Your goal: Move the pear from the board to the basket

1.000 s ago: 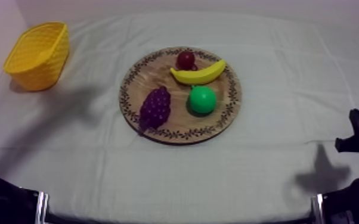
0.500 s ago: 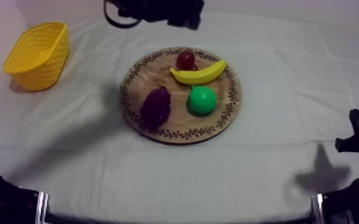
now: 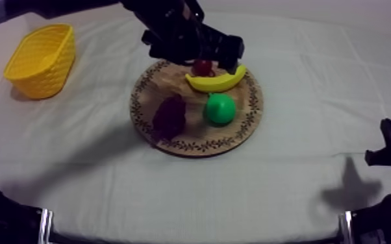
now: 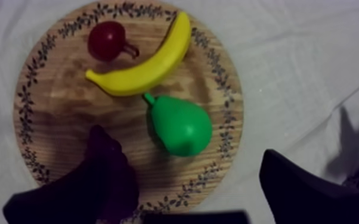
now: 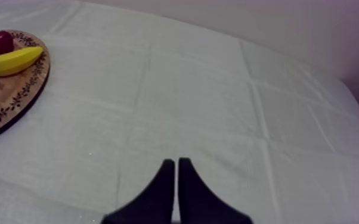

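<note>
Pear [image 4: 182, 126] on wooden board [image 4: 56, 113], just beside banana [image 4: 140, 65], stem toward it — grapes [image 3: 169, 115] and small red fruit [image 4: 105, 40] near.
Left gripper [image 4: 186, 146] above board, fingers apart, nothing held.
Right gripper [image 5: 176, 164] low at right side of counter [image 5: 217, 107] — fingers pressed together, empty.
Yellow basket [image 3: 40, 60] at far left, well apart from board.

I see a yellow banana [image 3: 215, 79] lying curved, with a small red fruit [image 3: 202, 67] just beside its inner curve. A dark purple bunch of grapes [image 3: 169, 117] sits apart from both. A creased grey-white cloth [image 3: 315, 91] covers the table.
</note>
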